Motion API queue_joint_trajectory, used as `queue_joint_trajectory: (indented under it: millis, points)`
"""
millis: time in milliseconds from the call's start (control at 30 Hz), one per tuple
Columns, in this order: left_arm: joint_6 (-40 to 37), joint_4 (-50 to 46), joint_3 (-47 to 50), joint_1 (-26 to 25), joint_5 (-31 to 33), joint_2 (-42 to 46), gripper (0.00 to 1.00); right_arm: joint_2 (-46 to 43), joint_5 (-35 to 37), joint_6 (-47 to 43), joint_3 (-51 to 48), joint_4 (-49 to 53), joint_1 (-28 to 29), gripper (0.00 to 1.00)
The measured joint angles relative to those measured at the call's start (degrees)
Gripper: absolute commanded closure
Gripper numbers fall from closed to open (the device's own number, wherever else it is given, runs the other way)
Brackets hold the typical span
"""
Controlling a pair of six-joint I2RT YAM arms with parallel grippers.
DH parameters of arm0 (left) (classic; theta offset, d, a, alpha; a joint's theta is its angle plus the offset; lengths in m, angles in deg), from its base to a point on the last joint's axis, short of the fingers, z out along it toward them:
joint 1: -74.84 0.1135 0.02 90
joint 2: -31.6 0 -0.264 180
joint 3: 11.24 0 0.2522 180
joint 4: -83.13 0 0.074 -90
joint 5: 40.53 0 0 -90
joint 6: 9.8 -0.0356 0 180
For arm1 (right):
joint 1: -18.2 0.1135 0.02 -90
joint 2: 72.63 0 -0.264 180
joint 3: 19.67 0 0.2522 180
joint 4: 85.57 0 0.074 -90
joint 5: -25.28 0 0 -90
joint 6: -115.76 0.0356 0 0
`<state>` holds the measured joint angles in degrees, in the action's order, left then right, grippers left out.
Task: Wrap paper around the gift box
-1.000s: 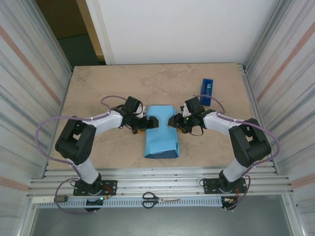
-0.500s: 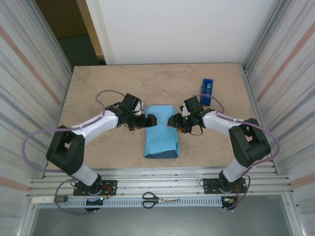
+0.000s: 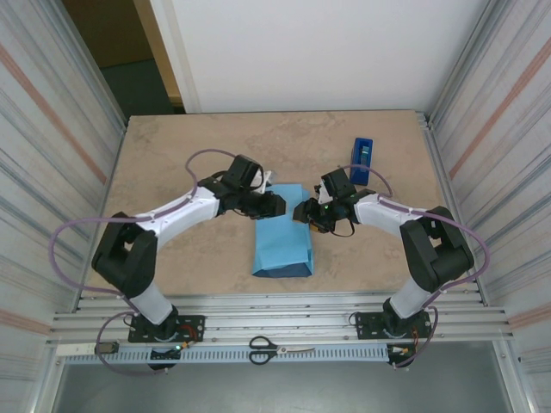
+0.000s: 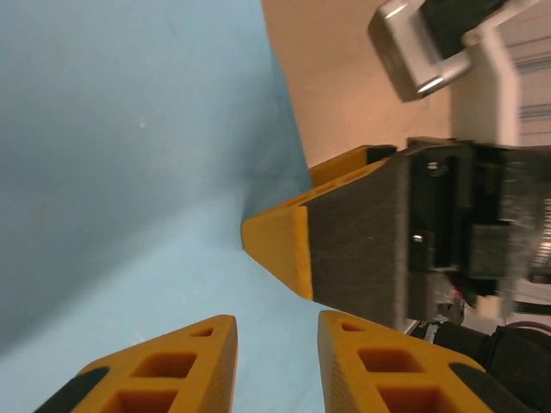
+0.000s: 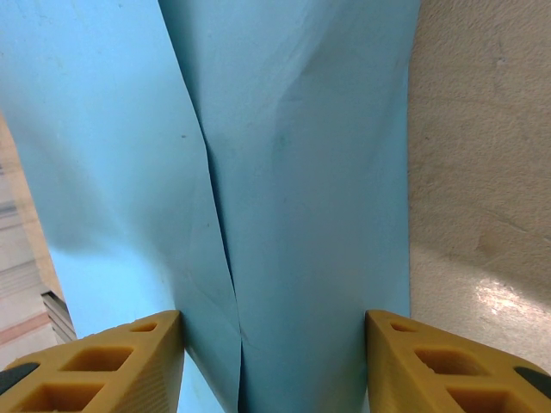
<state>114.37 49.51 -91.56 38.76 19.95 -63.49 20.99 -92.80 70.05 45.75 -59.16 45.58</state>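
Left pincer (image 3: 269,205) sits at the 11 o'clock corner of the paper (image 3: 282,241) from the top cam, right pincer (image 3: 301,211) at its 2 o'clock edge. The bundle lies mid-counter (image 3: 172,163), light face out, gift box presumably hidden inside.

Left wrist: fingers (image 4: 172,370) narrowly apart, gripping nothing.

Right wrist: fingers (image 5: 103,366) wide, straddling a lengthwise seam (image 5: 219,224).

Looks folded over. The ends and taping seem left.

Left gripper (image 3: 274,205) and right gripper (image 3: 300,212) nearly tip to tip above paper (image 3: 282,241), narrow gap between. Tape dispenser (image 3: 362,160) behind right gripper; table (image 3: 168,159) open beyond left.
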Motion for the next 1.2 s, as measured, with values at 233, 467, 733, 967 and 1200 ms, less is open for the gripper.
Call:
queue_joint_trajectory:
  millis: [233, 467, 733, 967, 1200]
  points:
    - [0.8, 0.0, -2.0, -1.5, 0.2, -5.5, 0.77, 0.0, 0.0, 0.0, 0.0, 0.0, 0.0, 0.47]
    - [0.6, -0.4, -1.7, -2.3, 2.0, -7.1, 0.81, 0.1, 0.1, 0.0, 0.3, 0.4, 0.0, 0.47]
    - [0.0, 2.2, 0.5, -2.3, 2.3, -6.3, 0.82, 1.1, 0.1, -0.5, 2.9, 3.9, 0.0, 0.42]
    - [-1.0, 3.3, 1.2, -2.3, 2.5, -6.0, 0.82, 2.4, 0.7, -2.8, 8.3, 9.0, -2.4, 0.32]
    - [-1.2, 3.3, 1.2, -2.3, 2.5, -6.0, 0.82, 0.5, 1.1, -5.0, 10.3, 11.5, -7.8, 0.31]
